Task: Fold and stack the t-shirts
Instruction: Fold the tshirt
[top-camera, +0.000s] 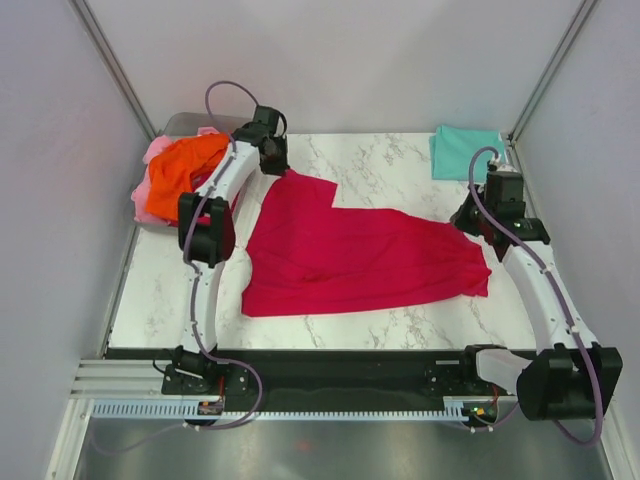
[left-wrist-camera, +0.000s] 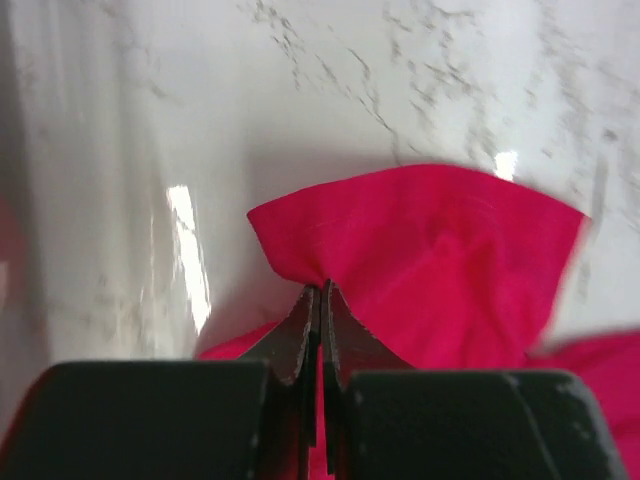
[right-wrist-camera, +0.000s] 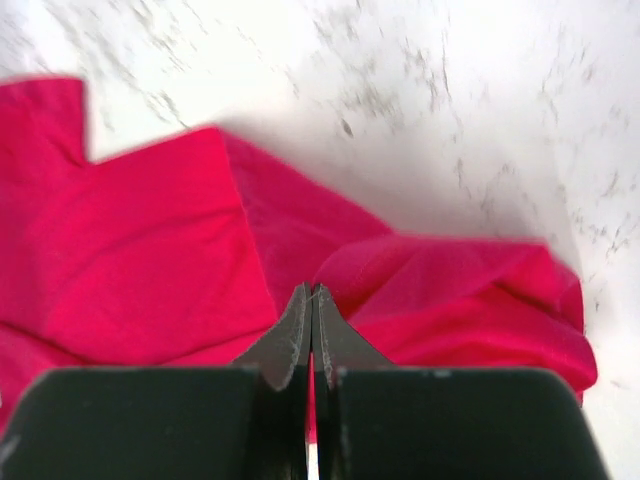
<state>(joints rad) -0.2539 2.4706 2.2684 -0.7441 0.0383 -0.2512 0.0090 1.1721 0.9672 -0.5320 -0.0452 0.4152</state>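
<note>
The crimson t-shirt (top-camera: 350, 260) lies spread across the middle of the marble table (top-camera: 390, 160). My left gripper (top-camera: 278, 165) is at its far left corner. In the left wrist view that gripper (left-wrist-camera: 320, 290) is shut on a pinched peak of the crimson cloth (left-wrist-camera: 440, 260). At the shirt's right edge, my right gripper (top-camera: 468, 222) is also shut. The right wrist view shows its tips (right-wrist-camera: 312, 292) closed where a raised fold of the crimson cloth (right-wrist-camera: 150, 250) meets them. An orange t-shirt (top-camera: 185, 170) lies on a pale pink one (top-camera: 152, 155) at the far left. A folded teal t-shirt (top-camera: 465, 152) sits at the far right corner.
A grey container edge (top-camera: 190, 122) shows behind the orange and pink heap. Pale walls with metal posts (top-camera: 115, 70) enclose the table on both sides. A black rail (top-camera: 330, 365) with the arm bases runs along the near edge.
</note>
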